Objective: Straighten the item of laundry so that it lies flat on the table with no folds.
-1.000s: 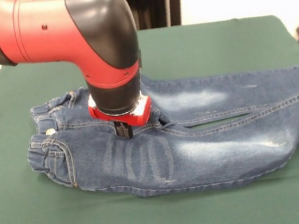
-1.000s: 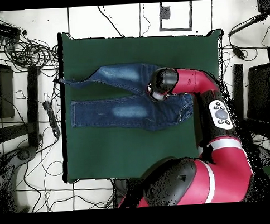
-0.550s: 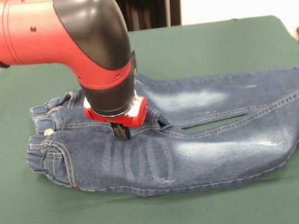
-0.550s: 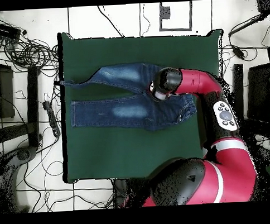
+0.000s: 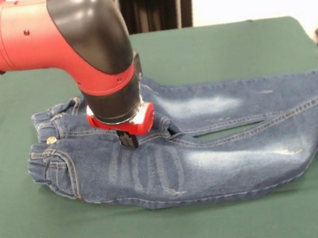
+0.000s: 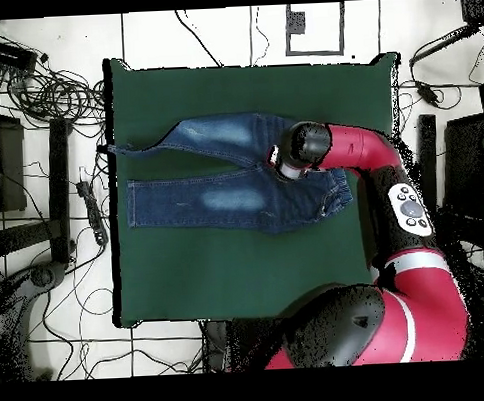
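Note:
The item of laundry [image 5: 222, 157], a small pair of blue jeans with faded patches, lies lengthwise on the green table [image 5: 225, 47]. In the front view its waistband is at the left and its legs run right, with a narrow gap between them. My gripper [image 5: 129, 139] presses down at the crotch seam, shut on a pinch of denim that bunches beside it. The waistband end is rumpled and thick. In the overhead view the jeans [image 6: 226, 199] stretch left from the gripper [image 6: 285, 169], and one leg's cuff reaches the table's [image 6: 239, 269] left edge.
The red and black arm [image 5: 67, 31] hangs low over the waistband end and hides part of it. Cables and stands [image 6: 43, 127] lie on the floor around the table.
The arm has shifted slightly left in the front view. The waistband end of the jeans has crept the same way with it, while the legs stay nearly where they were.

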`<state>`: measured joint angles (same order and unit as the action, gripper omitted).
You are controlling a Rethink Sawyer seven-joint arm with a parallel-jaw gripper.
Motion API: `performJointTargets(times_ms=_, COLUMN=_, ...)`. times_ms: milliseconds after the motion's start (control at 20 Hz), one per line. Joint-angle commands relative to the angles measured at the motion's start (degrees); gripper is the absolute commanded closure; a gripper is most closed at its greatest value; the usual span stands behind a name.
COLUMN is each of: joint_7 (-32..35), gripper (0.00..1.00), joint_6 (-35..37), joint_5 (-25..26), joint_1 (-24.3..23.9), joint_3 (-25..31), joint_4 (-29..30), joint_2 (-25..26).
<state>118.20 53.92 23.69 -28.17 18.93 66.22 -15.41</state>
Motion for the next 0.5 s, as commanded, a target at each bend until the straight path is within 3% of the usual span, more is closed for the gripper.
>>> performJointTargets(times_ms=50, joint_7=-14.52, gripper=1.0, joint_6=-20.21, joint_5=17.25, joint_1=-4.41, joint_3=-4.54, joint_4=5.69, joint_2=11.71)
performJointTargets(times_ms=500, joint_7=-19.48, gripper=1.0, joint_6=-17.6, joint_5=19.54, joint_1=-6.7, joint_3=-3.9, joint_4=8.53, joint_2=9.06)
